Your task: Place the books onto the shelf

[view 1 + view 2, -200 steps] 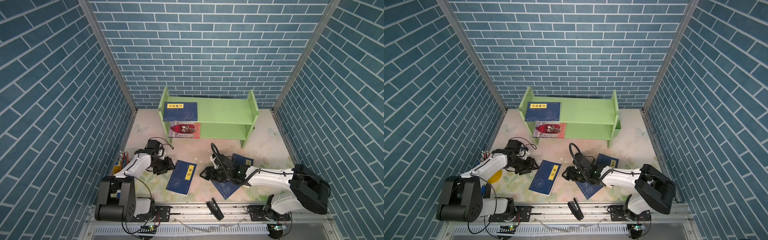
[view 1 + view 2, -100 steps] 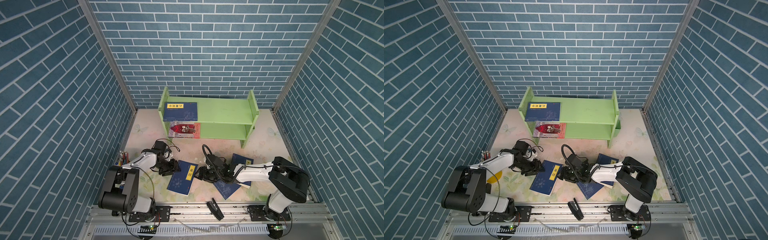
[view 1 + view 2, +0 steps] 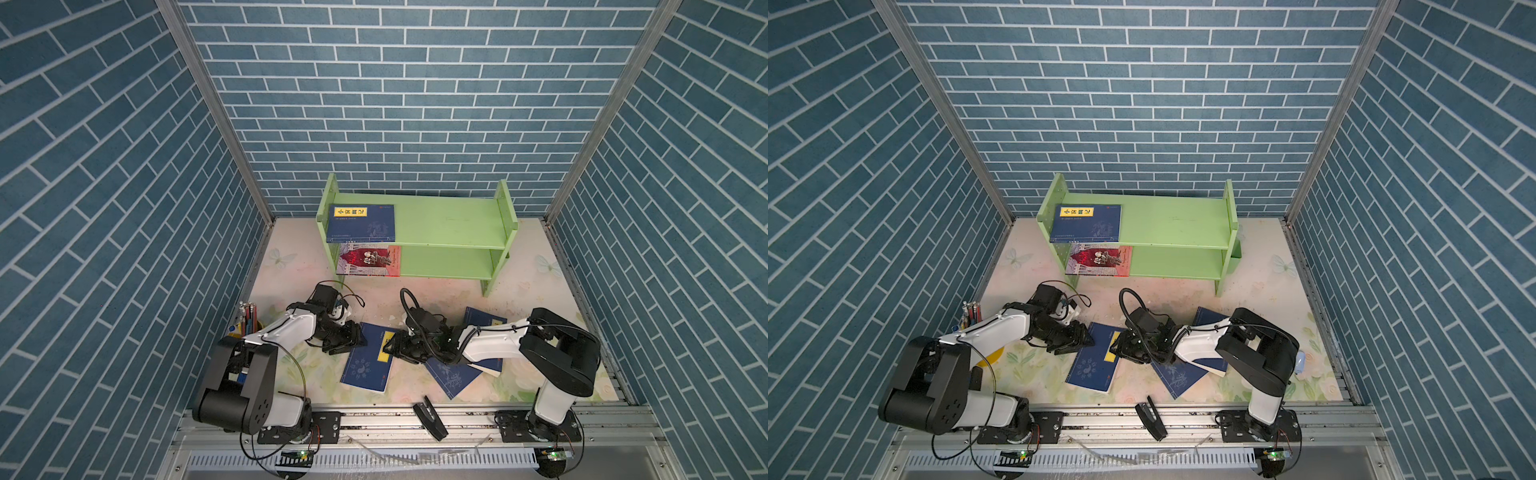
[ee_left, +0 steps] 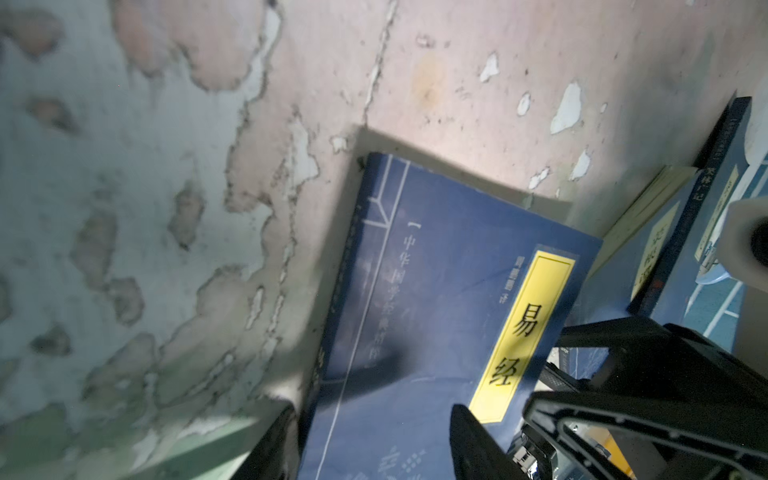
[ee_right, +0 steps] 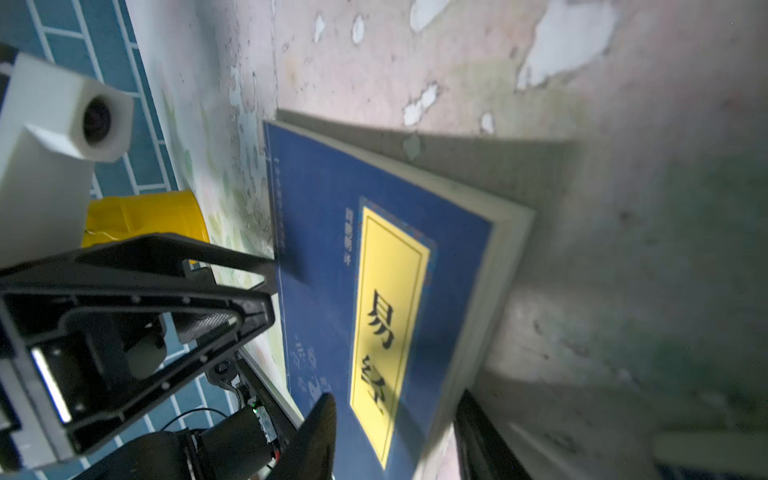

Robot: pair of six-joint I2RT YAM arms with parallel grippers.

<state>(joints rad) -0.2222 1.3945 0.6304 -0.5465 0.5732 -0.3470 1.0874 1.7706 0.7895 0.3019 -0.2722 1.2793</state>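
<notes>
A dark blue book [image 3: 365, 365] [image 3: 1092, 368] with a yellow title label lies on the table between my two grippers. My left gripper [image 3: 353, 338] [image 4: 374, 449] is open at its spine side, one finger beside the spine and one over the cover [image 4: 436, 311]. My right gripper [image 3: 390, 347] [image 5: 399, 440] is open astride the page edge, which is slightly raised [image 5: 324, 249]. Two more blue books [image 3: 453, 378] [image 3: 484, 322] lie overlapped under my right arm. The green shelf [image 3: 449, 224] [image 3: 1175, 220] holds a blue book [image 3: 360, 223] on top and a red book [image 3: 370, 259] below.
A yellow pen cup [image 3: 245, 324] [image 5: 141, 220] stands at the table's left edge behind my left arm. A black tool [image 3: 430, 417] lies on the front rail. Blue brick walls close in the left, right and back sides.
Both grippers have closed in on the middle blue book, the left moving right and the right moving left. The right jaws have narrowed around its page edge.
</notes>
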